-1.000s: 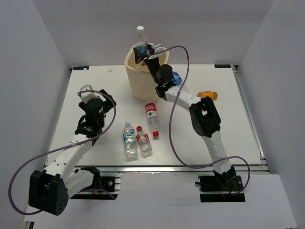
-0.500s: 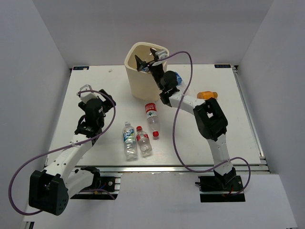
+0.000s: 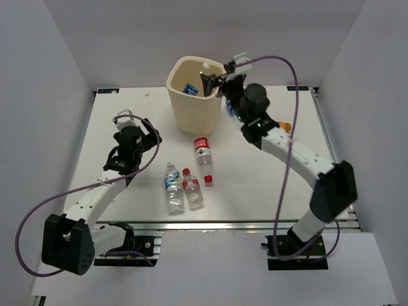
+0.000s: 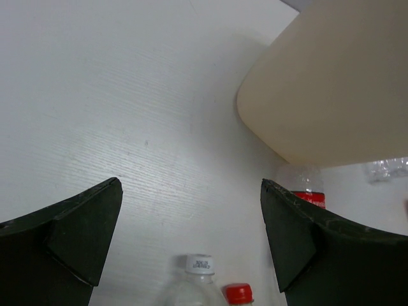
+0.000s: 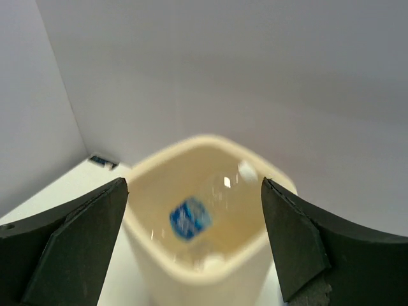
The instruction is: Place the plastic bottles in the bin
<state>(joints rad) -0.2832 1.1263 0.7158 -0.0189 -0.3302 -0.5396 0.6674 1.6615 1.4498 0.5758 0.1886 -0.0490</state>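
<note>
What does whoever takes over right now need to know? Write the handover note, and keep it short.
Left gripper: open, empty, over the table left of the bin.
Right gripper: open, empty, beside the bin's mouth.
Done: a blue-labelled bottle is inside the bin.
Left: three lying in front of the bin: red-labelled bottle, blue-and-white-labelled bottle, second red-labelled bottle. The orange bottle lies to the right, mostly hidden behind the right arm. Something blue beside the bin under that arm may be another bottle; cannot tell.

lab test cell: white enclosure walls, railed table
</note>
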